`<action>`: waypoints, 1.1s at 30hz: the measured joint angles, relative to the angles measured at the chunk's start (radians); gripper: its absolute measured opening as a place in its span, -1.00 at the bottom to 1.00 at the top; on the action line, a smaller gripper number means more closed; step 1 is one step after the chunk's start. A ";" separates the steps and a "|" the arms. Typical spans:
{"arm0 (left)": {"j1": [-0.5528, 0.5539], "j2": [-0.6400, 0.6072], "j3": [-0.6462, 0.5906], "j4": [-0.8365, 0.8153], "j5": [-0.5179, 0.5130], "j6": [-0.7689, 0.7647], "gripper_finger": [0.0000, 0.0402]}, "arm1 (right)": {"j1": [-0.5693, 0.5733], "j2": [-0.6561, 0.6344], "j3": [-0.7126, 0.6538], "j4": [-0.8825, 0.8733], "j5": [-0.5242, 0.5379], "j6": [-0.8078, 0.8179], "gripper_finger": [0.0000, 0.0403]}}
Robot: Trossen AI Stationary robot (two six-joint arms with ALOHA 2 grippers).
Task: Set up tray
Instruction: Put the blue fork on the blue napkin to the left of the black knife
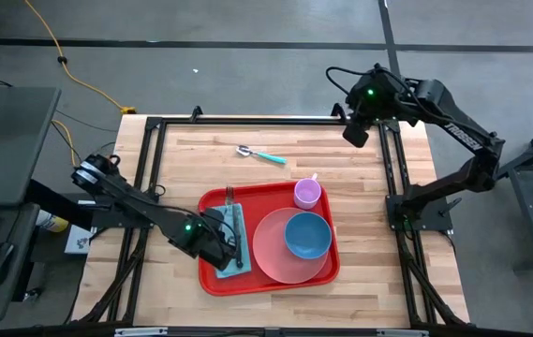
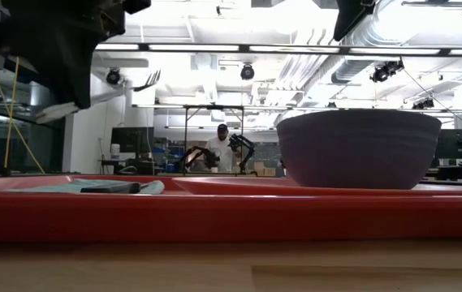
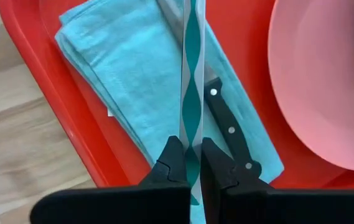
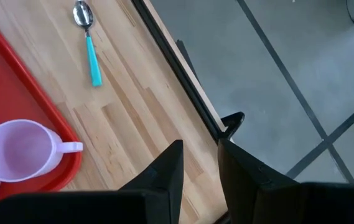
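Observation:
The red tray (image 1: 212, 277) lies mid-table. It carries a pink plate (image 1: 271, 257) with a blue bowl (image 1: 307, 234) on it, and a lilac cup (image 1: 307, 193) at its far right corner. A folded teal napkin (image 3: 133, 74) lies on its left part, with a black-handled knife (image 3: 229, 130) on top. My left gripper (image 3: 192, 163) hovers over the napkin, shut on a fork (image 2: 145, 81) with a teal-and-white handle. My right gripper (image 4: 200, 158) stands raised over the table's far right corner, open, with nothing between its fingers. My left gripper pinches the fork's handle (image 3: 192, 134) between its two fingers, coming from above and pointing steeply down. The handle runs out past the fingertips toward the tray's far rim. The fork is lifted clear of napkin and knife, its tines (image 2: 151, 79) slightly raised.
A teal-handled spoon (image 1: 261, 154) lies on the bare wood beyond the tray's far rim. Black frame rails (image 1: 392, 178) run along the table's sides. A person stands far off in the room behind.

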 joint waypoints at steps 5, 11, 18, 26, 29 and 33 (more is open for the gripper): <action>0.000 0.020 0.001 -0.001 0.036 0.000 -0.83 | 0.000 -0.022 0.000 -0.002 0.002 0.002 -0.61; 0.005 0.073 0.000 -0.009 0.119 0.000 -0.83 | 0.000 -0.053 0.000 -0.005 0.004 0.016 -0.61; 0.005 0.126 0.000 0.064 0.159 0.001 -0.83 | 0.000 -0.075 0.000 -0.006 0.004 0.020 -0.61; 0.050 0.130 0.001 0.127 0.131 0.011 -0.83 | 0.000 -0.085 0.000 -0.015 0.002 0.024 -0.61; 0.059 0.130 0.001 0.126 0.121 0.013 -0.83 | 0.000 -0.087 0.000 -0.033 0.002 0.031 -0.61; 0.064 0.130 0.001 0.122 0.096 0.022 -0.83 | 0.000 -0.100 0.000 -0.081 0.001 0.068 -0.61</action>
